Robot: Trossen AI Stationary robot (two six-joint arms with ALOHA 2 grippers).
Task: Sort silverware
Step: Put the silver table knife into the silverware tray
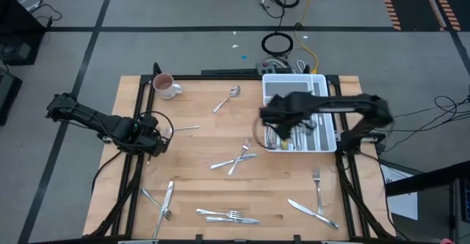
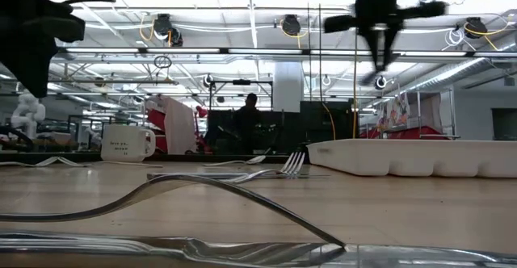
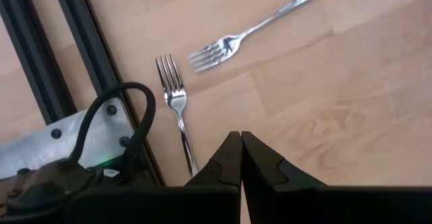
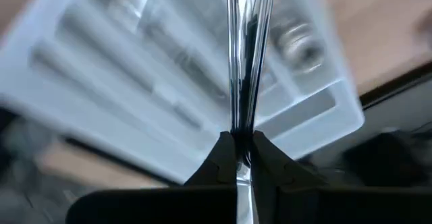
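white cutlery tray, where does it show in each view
High view: the white compartmented plastic cutlery tray lies at the table's far right, partly under the right arm.
Low view: right of centre, a long low white wall.
Left wrist view: not in it.
Right wrist view: blurred, behind the right gripper, which is shut on a silver utensil.
Shared landmark: the right gripper above the tray.
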